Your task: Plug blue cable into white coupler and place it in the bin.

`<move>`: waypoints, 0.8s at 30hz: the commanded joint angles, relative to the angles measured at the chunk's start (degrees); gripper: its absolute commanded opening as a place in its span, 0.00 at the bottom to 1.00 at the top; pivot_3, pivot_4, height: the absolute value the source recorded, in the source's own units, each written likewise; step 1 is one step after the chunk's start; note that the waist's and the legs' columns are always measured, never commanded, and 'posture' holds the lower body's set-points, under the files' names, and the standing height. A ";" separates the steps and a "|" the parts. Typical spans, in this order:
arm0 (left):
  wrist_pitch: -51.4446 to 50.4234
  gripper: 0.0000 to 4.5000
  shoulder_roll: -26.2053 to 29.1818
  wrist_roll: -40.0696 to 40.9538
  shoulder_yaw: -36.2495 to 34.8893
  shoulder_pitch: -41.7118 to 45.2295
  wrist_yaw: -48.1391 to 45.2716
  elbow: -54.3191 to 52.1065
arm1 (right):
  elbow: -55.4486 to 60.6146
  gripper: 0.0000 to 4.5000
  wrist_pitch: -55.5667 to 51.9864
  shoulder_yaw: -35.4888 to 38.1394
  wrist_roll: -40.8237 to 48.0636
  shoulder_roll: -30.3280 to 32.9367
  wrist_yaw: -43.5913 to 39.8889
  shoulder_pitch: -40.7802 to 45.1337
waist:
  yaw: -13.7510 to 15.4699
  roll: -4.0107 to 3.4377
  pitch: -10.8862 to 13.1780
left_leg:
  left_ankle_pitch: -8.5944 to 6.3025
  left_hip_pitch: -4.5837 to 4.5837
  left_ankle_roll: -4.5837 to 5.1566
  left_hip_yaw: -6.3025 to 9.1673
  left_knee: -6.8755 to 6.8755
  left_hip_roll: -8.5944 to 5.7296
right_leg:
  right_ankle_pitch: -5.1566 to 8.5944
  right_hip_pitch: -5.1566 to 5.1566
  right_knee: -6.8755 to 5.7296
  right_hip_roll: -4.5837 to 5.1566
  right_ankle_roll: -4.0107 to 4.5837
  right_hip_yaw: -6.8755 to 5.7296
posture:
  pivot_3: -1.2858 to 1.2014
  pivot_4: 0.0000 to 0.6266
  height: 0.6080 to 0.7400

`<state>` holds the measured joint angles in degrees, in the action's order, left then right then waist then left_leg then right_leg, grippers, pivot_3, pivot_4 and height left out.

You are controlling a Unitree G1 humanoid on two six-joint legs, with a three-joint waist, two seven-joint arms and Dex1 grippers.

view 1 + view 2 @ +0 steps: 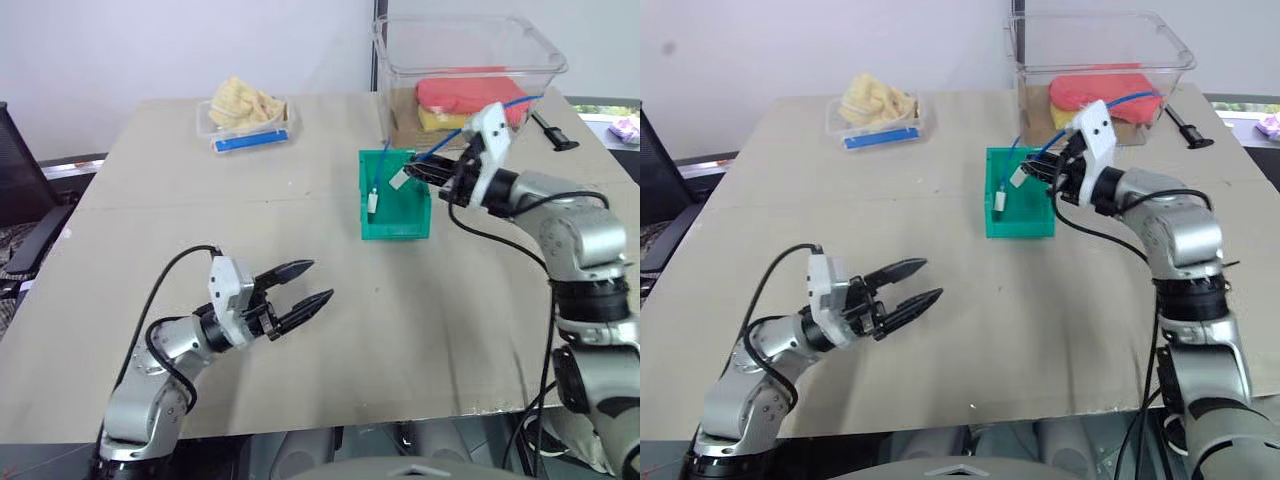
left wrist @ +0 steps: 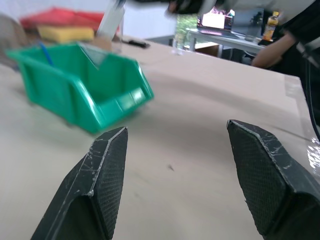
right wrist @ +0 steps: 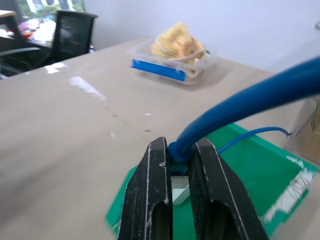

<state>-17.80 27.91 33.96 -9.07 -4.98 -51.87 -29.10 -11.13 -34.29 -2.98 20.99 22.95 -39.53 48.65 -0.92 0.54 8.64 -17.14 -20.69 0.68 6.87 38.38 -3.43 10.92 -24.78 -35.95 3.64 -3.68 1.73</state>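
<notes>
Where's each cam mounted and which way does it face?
Left and right eye: head, looking down over table, both arms; share bin.
Left wrist: along open left tool toward bin.
Right wrist: along right tool shut on blue cable, above bin; shares clear tray with eye views.

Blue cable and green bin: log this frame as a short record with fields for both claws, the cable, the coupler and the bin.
right claw: shut on the blue cable, held above the bin
left claw: open, holding nothing, over the table
blue cable: loops up from the claw, far end free in the air
white coupler: at the cable's near end, over the bin
bin: green, upright on the table
</notes>
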 commanded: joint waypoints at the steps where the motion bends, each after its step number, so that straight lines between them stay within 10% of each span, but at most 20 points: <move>1: -1.41 0.73 0.12 2.86 -0.88 1.53 2.89 -3.14 | -14.92 0.18 8.40 -2.10 -6.68 -1.14 1.10 6.31 | 0.08 0.00 0.00 | 0.01 -0.01 -0.01 -0.01 0.01 -0.02 | 0.00 0.00 0.00 0.02 0.00 0.01 | 0.52 0.24 1.00; 8: -2.38 0.73 -0.16 4.11 -0.54 2.36 5.69 -2.59 | -17.34 0.77 8.35 -0.89 -7.71 1.47 -3.18 5.98 | -0.03 -0.01 0.01 | 0.00 -0.30 -0.01 -0.09 -0.11 -0.03 | 0.00 -0.33 0.11 0.07 0.00 0.02 | 0.52 0.24 1.00; 16: -1.31 0.73 -0.10 2.76 0.27 1.35 7.01 -1.37 | 19.85 0.77 -1.58 10.59 4.85 13.82 -9.34 -19.15 | 0.27 -0.04 0.02 | -0.01 -0.65 0.01 -0.02 -0.06 -0.01 | 0.00 -0.57 0.07 0.14 -0.01 -0.07 | 0.52 0.24 1.00; 19: -0.45 0.73 0.93 2.04 0.31 0.34 4.84 1.03 | 32.20 0.96 -1.21 18.74 10.04 15.77 -10.97 -32.76 | 0.58 -0.06 0.02 | -0.03 -0.52 0.06 -0.05 -0.06 0.03 | -0.01 -0.48 0.03 0.08 0.00 -0.07 | 0.52 0.24 1.00; 24: 1.13 0.73 4.43 1.06 -1.02 -2.48 -0.15 4.80 | 41.68 0.98 7.84 25.63 6.51 16.49 -11.04 -51.21 | 0.31 -0.17 0.13 | -0.17 -0.04 0.29 -0.25 -0.06 0.08 | 0.02 -0.04 0.09 -0.01 -0.02 0.04 | 0.52 0.24 1.00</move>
<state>-18.48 30.73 35.38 -8.48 -6.66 -49.81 -24.49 26.67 -30.54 19.53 28.66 38.62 -49.76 -0.10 -0.62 0.37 8.77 -17.30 -20.66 0.97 6.61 38.33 -3.35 10.95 -24.75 -35.86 3.63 -3.71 1.77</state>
